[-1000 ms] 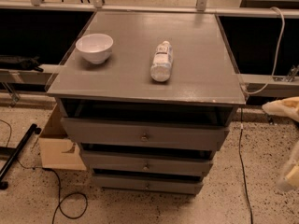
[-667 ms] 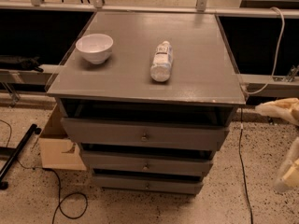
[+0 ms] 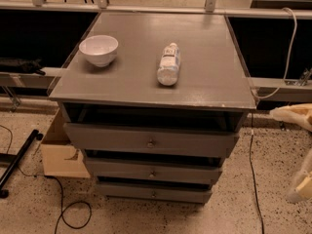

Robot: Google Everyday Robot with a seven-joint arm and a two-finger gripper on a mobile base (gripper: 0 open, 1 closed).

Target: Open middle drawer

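Observation:
The grey cabinet has three drawers, one above the other. The middle drawer (image 3: 122,168) is the mid-sized front with a small round metal knob (image 3: 152,173) at its centre, and it sits shut in line with the others. My gripper (image 3: 282,155) is at the right edge of the camera view, to the right of the cabinet at drawer height and apart from it. Its two cream fingers are spread wide, the upper finger (image 3: 292,115) above the lower one (image 3: 300,186), with nothing between them.
The top drawer (image 3: 107,138) and bottom drawer (image 3: 126,191) are shut. A white bowl (image 3: 99,49) and a lying plastic bottle (image 3: 169,64) rest on the cabinet top (image 3: 209,77). A cardboard box (image 3: 58,155) stands left of the cabinet. Cables (image 3: 73,213) lie on the speckled floor.
My gripper has edged slightly to the left at the right edge of the view. The drawers, bowl and bottle have not moved.

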